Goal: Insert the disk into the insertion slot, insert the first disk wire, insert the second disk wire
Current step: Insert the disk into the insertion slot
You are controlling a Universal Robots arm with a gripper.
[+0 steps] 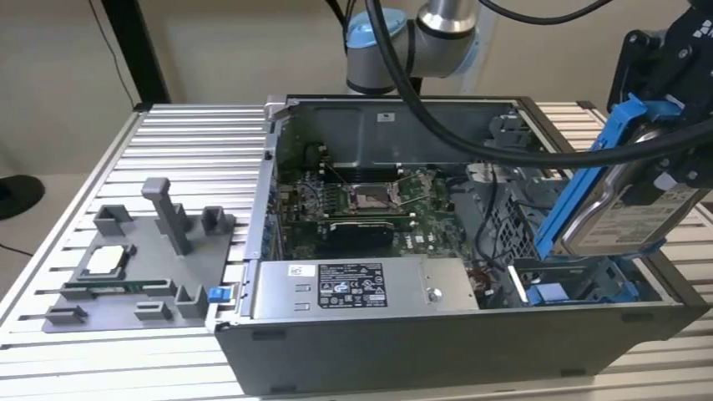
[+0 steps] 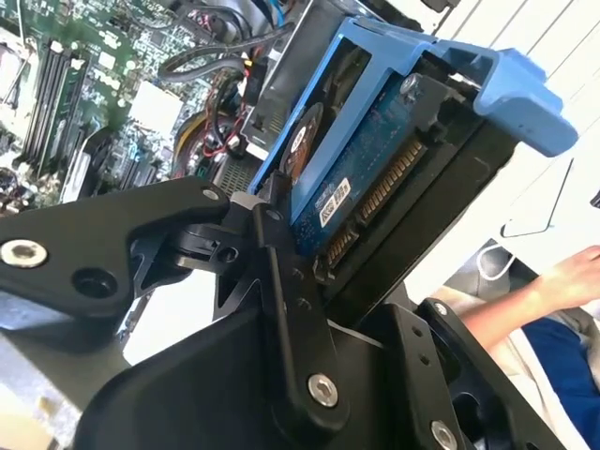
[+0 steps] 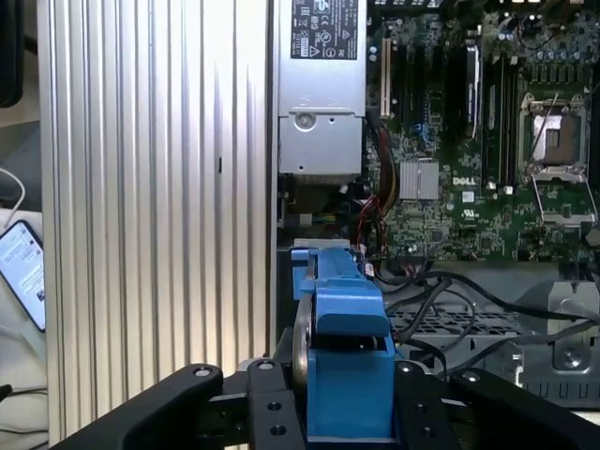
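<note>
Disk [image 1: 619, 210], silver, in blue carrier: clamped on edge in gripper [image 1: 659, 138], fingers [image 3: 270, 412] closed against both sides of the carrier, nothing else in hand. It is held tilted at the exterior view's right, above the case [image 1: 446, 347], with its lower end over the slot [image 1: 573, 281]. Whether that end touches the slot I can't tell. The lean prob. lines the lower end up w/ the bay's blue clips. Connector edge sits at the gripper end in the second wrist view, which I'd guess keeps it reachable for wires. Disk not seated; no wire on it. Power supply box [image 1: 356, 288] lies just beside the slot, motherboard [image 1: 356, 196] beyond. Hidden: most of the slot's inside, behind disk and case wall. Part of the disk is covered by the gripper. Black cables [image 3: 441, 295] run near the bay; can't tell which serve the disk. Grey parts tray [image 1: 134, 276] on table [image 1: 200, 134], contents unclear. Person's arm [image 2: 525, 295] at the edge, cut off.
</note>
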